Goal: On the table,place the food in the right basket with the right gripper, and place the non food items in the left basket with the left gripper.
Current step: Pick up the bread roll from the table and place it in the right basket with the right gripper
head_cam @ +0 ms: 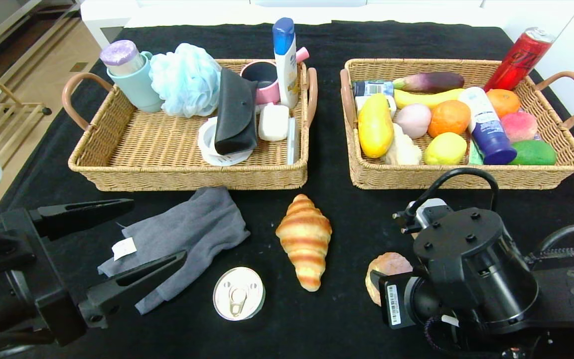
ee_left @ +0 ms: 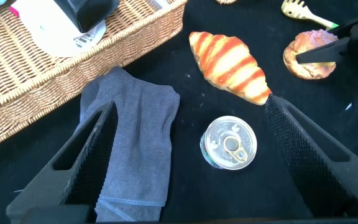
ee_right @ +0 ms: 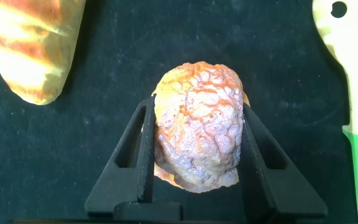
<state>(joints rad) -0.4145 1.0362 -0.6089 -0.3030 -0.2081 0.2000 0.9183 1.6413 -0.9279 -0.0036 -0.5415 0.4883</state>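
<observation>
A crackled orange-brown bun lies low over the black table, and my right gripper is shut on it, one finger pressed to each side. In the head view the bun peeks out beside the right wrist, which hides the fingers. A striped croissant lies at the middle front. My left gripper hangs open above a grey cloth and a silver pull-tab can, touching neither. The left basket and right basket stand behind.
The left basket holds a cup, a bath pouf, a shampoo bottle, a black case and soap. The right basket is packed with fruit, a blue bottle and a red can leaning at its back corner. A white and green utensil lies beside the bun.
</observation>
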